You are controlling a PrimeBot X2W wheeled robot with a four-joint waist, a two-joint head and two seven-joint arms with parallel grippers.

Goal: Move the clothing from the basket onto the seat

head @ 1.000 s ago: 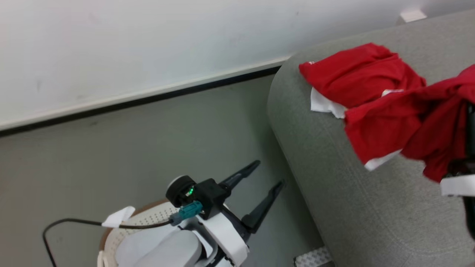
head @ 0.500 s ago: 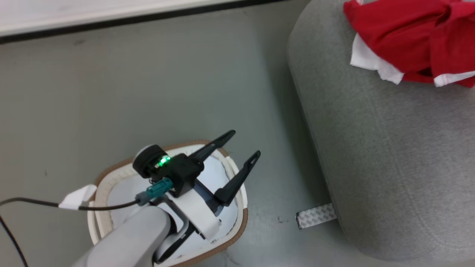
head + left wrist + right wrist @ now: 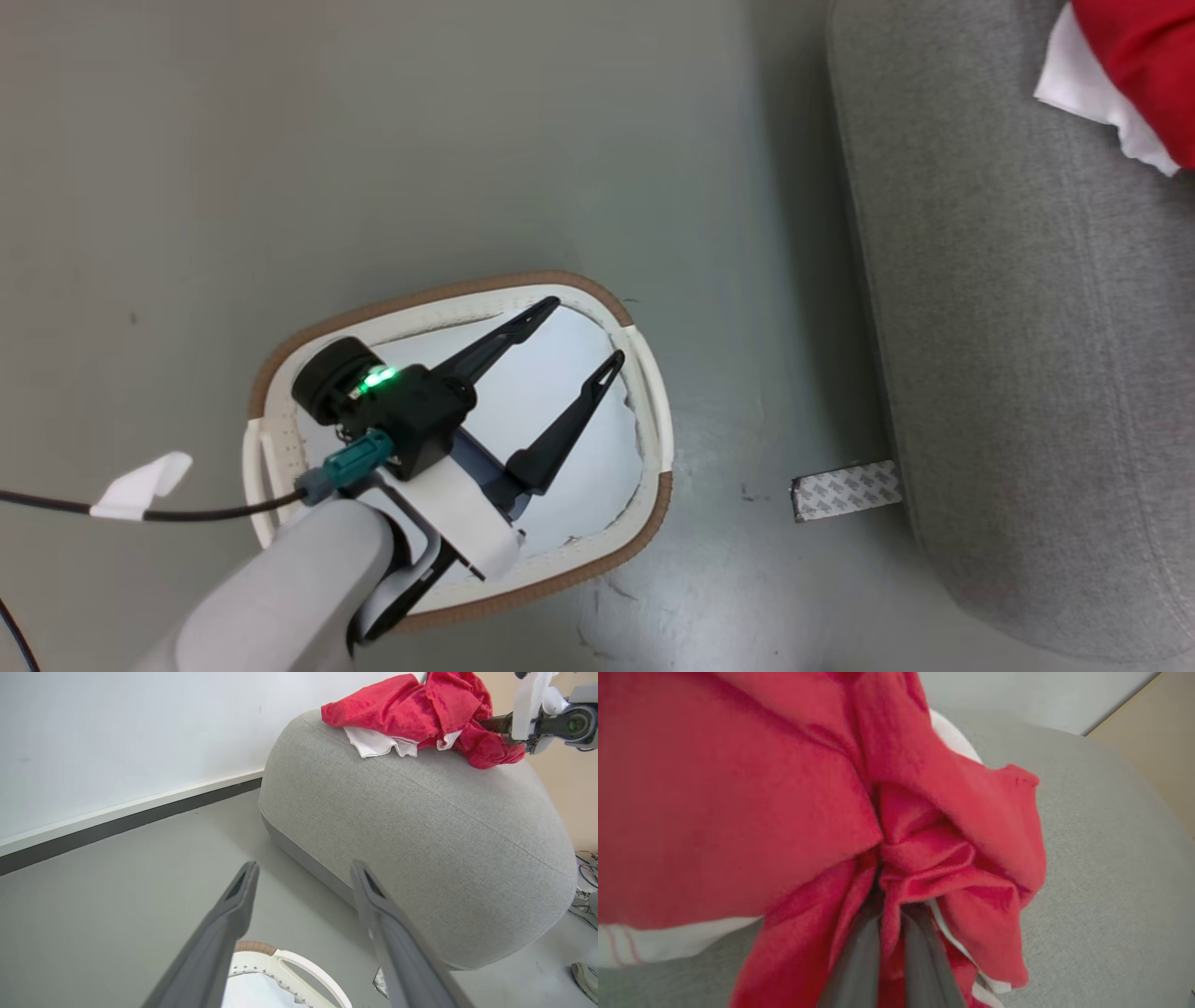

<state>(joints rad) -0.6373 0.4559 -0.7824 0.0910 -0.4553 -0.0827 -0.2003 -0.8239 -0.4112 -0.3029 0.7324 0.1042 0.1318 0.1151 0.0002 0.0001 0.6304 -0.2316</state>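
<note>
The crumpled bright red sports clothing (image 3: 411,711) with white panels lies heaped on top of the large light grey fabric seat (image 3: 420,835), towards its wall-side end, with a white panel hanging over the rounded edge. The right gripper (image 3: 891,919) is clamped on a bunched fold of this cloth. Its two dark fingers are pressed close together and their tips are buried in the red fabric, which blocks most of the right wrist view. In the head view the frame's corner cuts the clothing off, leaving only a red and white scrap.

The oval white perforated plastic basket (image 3: 653,392) with a brown rim band stands on the grey floor (image 3: 373,140) beside the seat's long edge, apart from it. The left gripper (image 3: 583,329) hangs over the basket's mouth with its fingers spread wide and nothing between them. The arm hides part of the near rim, and the basket's white bottom shows past the fingers.

A short patterned grey tape strip (image 3: 845,490) lies on the floor at the seat's foot, between basket and seat. A black cable (image 3: 215,510) with a white tape tag runs to the left wrist. Behind the seat's end is a white wall (image 3: 117,732) with a dark skirting band. At the left wrist view's right edge, some cables and a grey object are too small to identify.
</note>
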